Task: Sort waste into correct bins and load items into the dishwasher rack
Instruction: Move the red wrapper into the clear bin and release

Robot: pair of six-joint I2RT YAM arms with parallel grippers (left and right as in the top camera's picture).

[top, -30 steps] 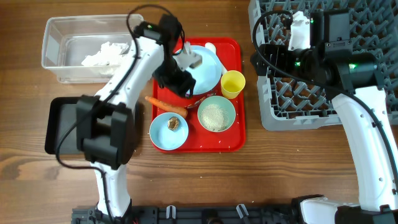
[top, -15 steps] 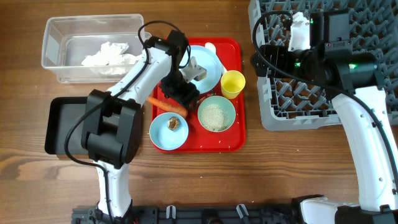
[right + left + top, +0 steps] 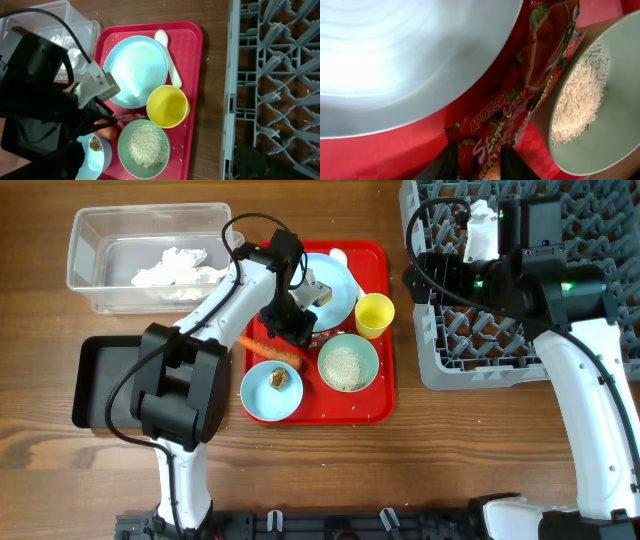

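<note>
Wrapper look: small red foil snack wrapper [image 3: 520, 100], glossy and creased, printed with strawberry pictures and yellow-green lettering.
Wrapper place: flat on the red plastic serving tray [image 3: 375, 405], wedged between the light blue round plate [image 3: 335, 285] and the pale green bowl [image 3: 348, 363], one end running up the bowl's side.
Left claw: left gripper [image 3: 477, 162] low over the tray, black fingers [image 3: 445, 162] at either edge of the wrapper's near end, closing on it.
Right claw: right gripper [image 3: 483, 230] above the large grey plastic grid rack [image 3: 440, 370], spread wide, nothing between.
Writing: "APOLLO" in capitals on the wrapper; beneath it a script word like "Layer", the rest too creased to read.
Waste count: one wrapper, one orange carrot [image 3: 268, 348], one crumpled white tissue [image 3: 175, 268], one small brownish food lump [image 3: 280, 378], one heap of white rice grains [image 3: 580, 100].
Dish count: one plate, two bowls (pale green with rice, light blue bowl [image 3: 272, 392] with the lump), one small yellow cup [image 3: 375, 314], one white spoon [image 3: 167, 55].
Bin count: two, namely a clear plastic rectangular tub [image 3: 85, 240] holding the tissue and a shallow black rectangular tray [image 3: 95, 380].
</note>
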